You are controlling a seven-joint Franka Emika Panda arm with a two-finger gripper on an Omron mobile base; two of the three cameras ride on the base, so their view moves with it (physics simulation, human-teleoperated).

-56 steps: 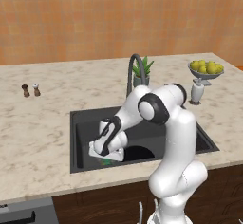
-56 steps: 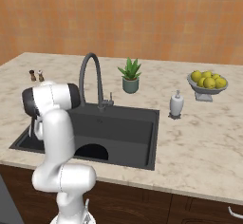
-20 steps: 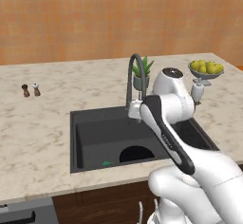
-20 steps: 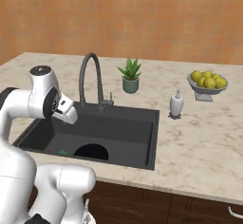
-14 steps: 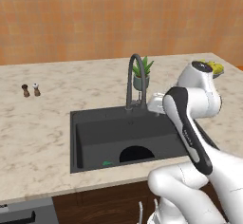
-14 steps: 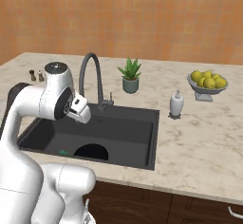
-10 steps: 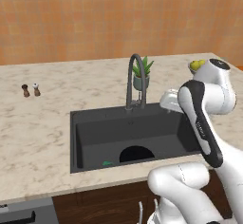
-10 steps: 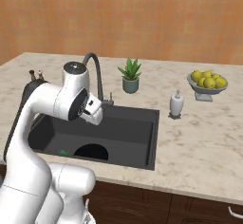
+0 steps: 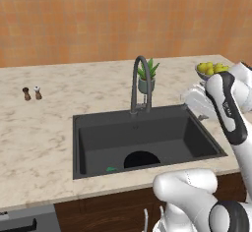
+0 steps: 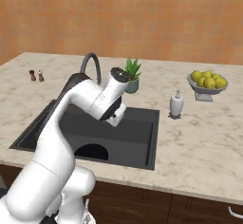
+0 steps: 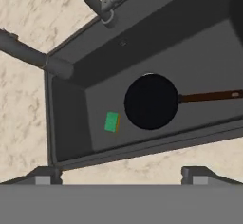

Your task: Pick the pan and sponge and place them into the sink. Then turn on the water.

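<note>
The black pan lies flat on the floor of the dark grey sink, its handle pointing to the right of the hand view. Just left of it on the basin floor lies the green sponge, apart from the pan. From the base, the pan and sponge sit by the front wall of the sink. My gripper hangs high above the basin, open and holding nothing. In the right base view the gripper is over the sink, in front of the arched tap.
A potted plant stands behind the tap. At the back right are a fruit bowl and a soap dispenser. Two small shakers stand on the counter at the far left.
The arm has risen out of the basin and swung right, past the tap, over the sink's right side. Pan and sponge stay where they lie. The jaws stay open.
</note>
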